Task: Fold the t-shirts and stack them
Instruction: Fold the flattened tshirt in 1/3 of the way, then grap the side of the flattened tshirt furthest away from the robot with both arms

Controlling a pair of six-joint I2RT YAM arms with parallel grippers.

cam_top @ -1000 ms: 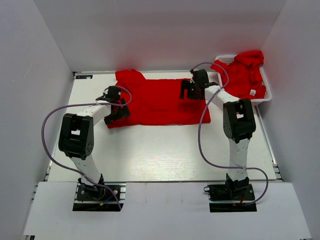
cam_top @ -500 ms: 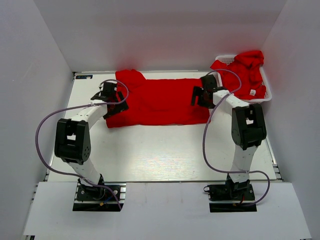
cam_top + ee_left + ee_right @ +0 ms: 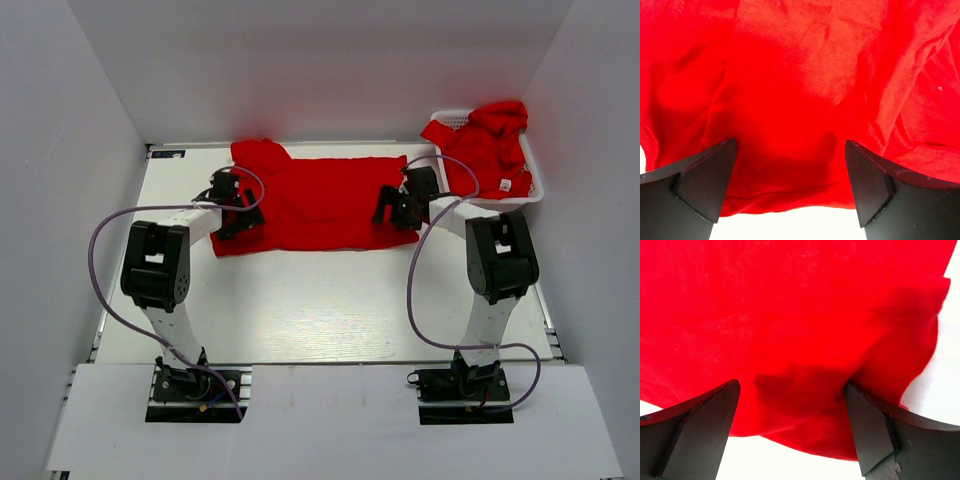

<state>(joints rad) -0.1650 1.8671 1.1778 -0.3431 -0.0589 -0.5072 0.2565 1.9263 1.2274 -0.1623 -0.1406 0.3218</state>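
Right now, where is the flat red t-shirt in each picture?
Top external: the flat t-shirt lies mid-table, toward the back.
Left wrist: the flat t-shirt fills nearly the whole picture.
Right wrist: the flat t-shirt fills most, its corner at right.
Shared landmark: its edge against the white table.

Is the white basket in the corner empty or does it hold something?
Not empty: red t-shirts fill the white basket, heaped above its rim; how many, cannot tell.
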